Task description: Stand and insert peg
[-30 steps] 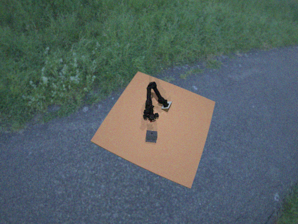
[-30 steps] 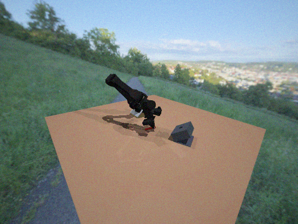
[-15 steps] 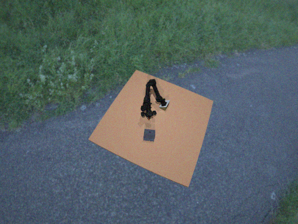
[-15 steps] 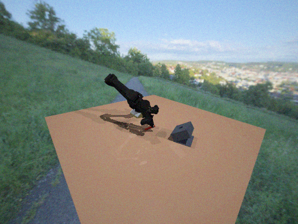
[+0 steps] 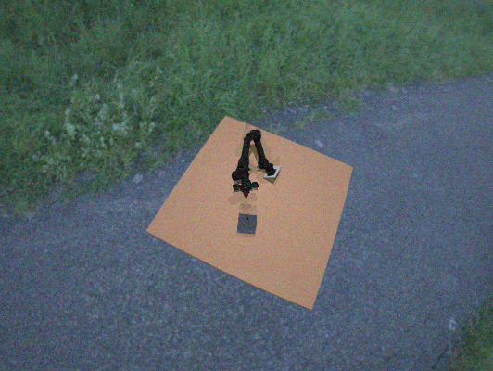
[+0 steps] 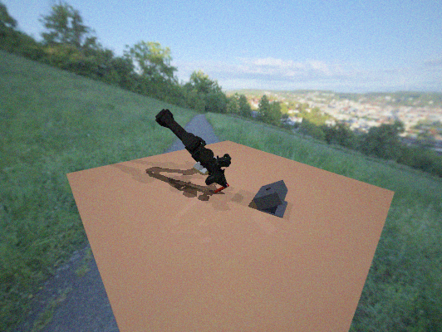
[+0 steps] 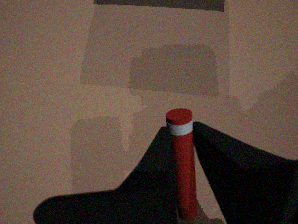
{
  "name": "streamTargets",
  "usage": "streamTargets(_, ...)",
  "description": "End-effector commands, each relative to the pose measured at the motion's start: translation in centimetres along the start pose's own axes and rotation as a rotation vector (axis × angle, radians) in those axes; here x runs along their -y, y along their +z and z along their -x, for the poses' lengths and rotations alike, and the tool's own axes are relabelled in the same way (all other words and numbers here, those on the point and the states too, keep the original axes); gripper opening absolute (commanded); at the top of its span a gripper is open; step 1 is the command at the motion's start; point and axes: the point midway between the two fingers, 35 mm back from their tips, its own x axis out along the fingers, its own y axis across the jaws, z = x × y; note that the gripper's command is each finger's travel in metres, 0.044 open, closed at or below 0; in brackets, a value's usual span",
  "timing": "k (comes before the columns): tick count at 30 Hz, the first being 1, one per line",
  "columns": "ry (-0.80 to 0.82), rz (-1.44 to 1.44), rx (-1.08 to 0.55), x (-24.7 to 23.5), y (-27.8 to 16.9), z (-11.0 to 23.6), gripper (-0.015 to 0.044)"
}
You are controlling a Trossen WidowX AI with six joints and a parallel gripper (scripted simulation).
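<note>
My gripper is shut on the red peg. In the wrist view the peg runs between the two dark fingers, and its end with the white band points toward the camera. In the exterior view the peg sticks out of the fingers at a slant, low over the orange table. The dark sloped panel stands a short way in front of the gripper, with its hole in the face. Its lower edge shows at the top of the wrist view.
The arm's white base plate sits behind the gripper. The arm's shadows fall on the table beside the gripper. Grass and a paved path surround the table.
</note>
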Motion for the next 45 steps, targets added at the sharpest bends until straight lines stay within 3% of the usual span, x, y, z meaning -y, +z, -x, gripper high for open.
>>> streamTargets(1, 0.003, 0.005, 0.040, -0.2, -0.2, 0.2, 0.0049)
streamTargets(45, 0.003, 0.009, 0.420, -0.2, -2.1, 2.5, 0.0049)
